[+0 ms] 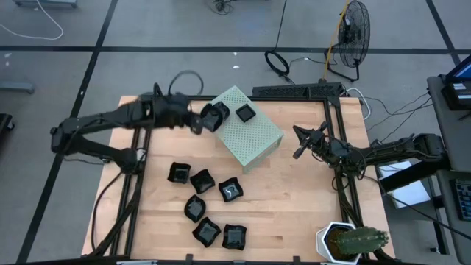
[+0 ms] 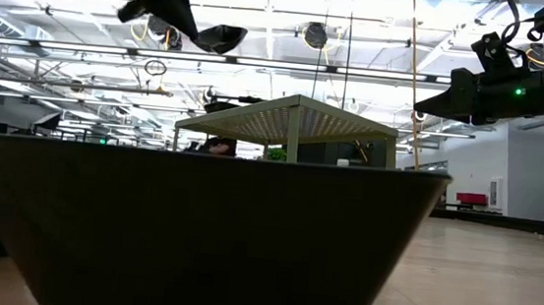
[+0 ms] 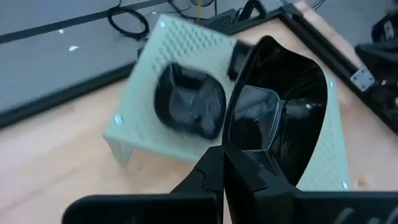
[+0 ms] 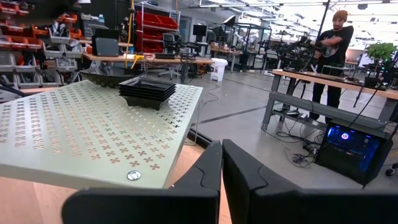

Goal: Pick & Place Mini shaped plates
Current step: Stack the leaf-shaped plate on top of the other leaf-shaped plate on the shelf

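While six small black plates point(image 1: 207, 206) lie loose on the wooden table point(image 1: 294, 206) near its front, the left gripper point(image 1: 200, 121) is clamped on the rim of another black plate point(image 1: 214, 118), holding it in the air over the left corner of a pale green perforated box point(image 1: 254, 136). This held plate is tipped up on edge rather than lying flat, its hollow face turned back toward the wrist camera and its free edge pointing toward the box. Motion blur makes its exact outline hard to judge; it looks roughly square with rounded corners, with no clear long axis. More black plates point(image 1: 244, 112) rest on top of the box close by; from the right wrist view they look like a short stack, though how many cannot be counted. The right gripper point(image 1: 298, 151) waits with fingers pressed together and empty, just right of the box. A cactus in a white pot point(image 1: 352, 241) stands at the table's front right corner, partly cut off. A person point(image 4: 333, 46) stands at a bench in the room beyond.
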